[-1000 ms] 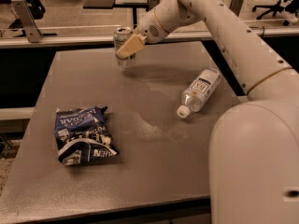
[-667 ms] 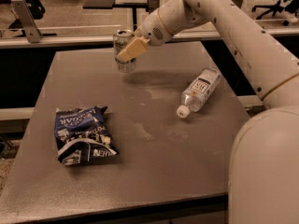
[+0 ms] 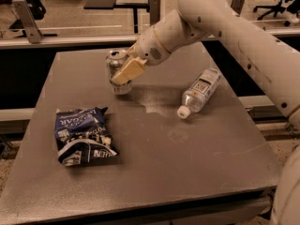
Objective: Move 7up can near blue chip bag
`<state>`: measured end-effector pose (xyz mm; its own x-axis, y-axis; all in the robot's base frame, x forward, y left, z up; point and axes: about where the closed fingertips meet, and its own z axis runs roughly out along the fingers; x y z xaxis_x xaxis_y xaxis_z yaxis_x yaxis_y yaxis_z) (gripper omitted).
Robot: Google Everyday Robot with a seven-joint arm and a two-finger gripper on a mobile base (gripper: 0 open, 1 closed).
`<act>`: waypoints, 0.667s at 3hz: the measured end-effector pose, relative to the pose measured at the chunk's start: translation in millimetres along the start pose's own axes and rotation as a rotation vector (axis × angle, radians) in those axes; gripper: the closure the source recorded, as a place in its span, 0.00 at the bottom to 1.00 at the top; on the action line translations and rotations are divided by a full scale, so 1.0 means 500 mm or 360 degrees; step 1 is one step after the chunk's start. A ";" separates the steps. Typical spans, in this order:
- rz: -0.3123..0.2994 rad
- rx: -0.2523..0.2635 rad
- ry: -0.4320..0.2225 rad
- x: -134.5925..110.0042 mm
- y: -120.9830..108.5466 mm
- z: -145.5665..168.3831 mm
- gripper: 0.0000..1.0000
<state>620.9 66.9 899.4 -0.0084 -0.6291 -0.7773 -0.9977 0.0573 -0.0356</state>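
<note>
Silvery 7up can point(image 3: 115, 59) is clamped between the gripper's point(image 3: 120, 76) fingers point(image 3: 129, 70) near the surface's point(image 3: 197, 172) far edge; the blue chip bag point(image 3: 83, 136) lies by the left edge (carry unfinished, I'd judge).

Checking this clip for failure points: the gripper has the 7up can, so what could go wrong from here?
1. The gripper, at the table's far side, clasps the 7up can from the side; a loose hold might let it slip or tip on release.
2. The blue chip bag is crumpled; setting the can on its edge could topple it.
3. The water bottle lies on its side and may roll if brushed.
</note>
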 end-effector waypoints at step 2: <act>-0.0013 -0.0078 0.0050 0.025 0.062 0.035 0.86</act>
<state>591.3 74.3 877.5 -0.0016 -0.6536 -0.7569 -0.9998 0.0145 -0.0105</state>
